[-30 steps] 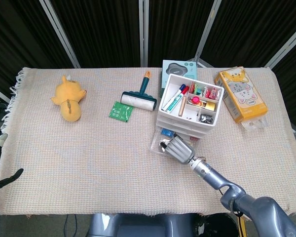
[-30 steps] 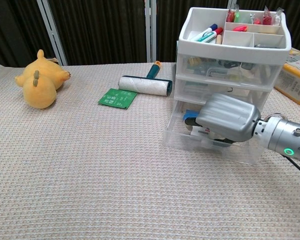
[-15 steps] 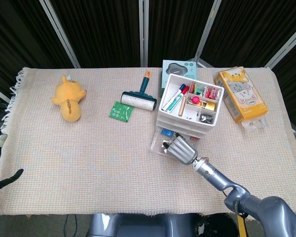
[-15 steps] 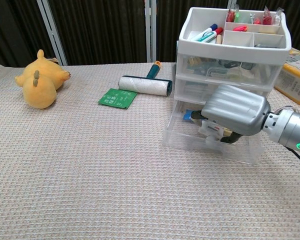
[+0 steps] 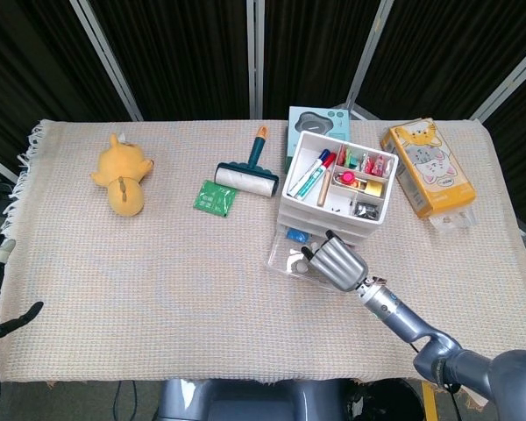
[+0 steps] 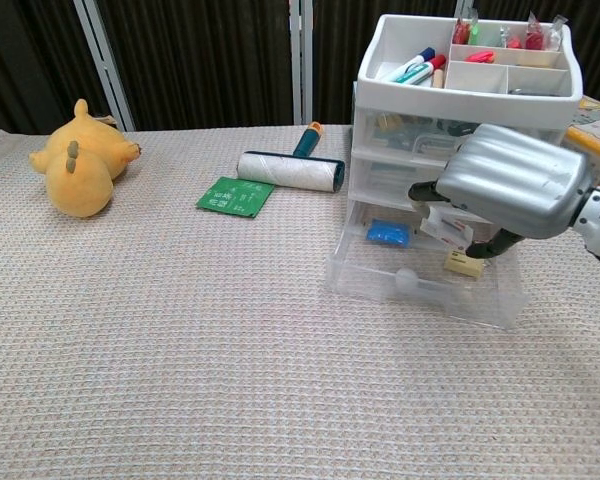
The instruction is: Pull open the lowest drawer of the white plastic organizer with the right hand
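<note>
Right hand: silver right hand (image 6: 510,183) is hovering over the pulled-out clear plastic bottom drawer (image 6: 420,285), pinching a small white packet with red print (image 6: 447,228) above it
Drawer: is sitting open at the base of the white three-tier organiser (image 6: 470,95), holding a blue object (image 6: 388,234)
Left hand: only dark fingers (image 5: 2,289) are showing at the table's left edge, state unclear

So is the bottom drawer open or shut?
Open: the drawer is pulled out past the organizer front, its blue item exposed.
</note>
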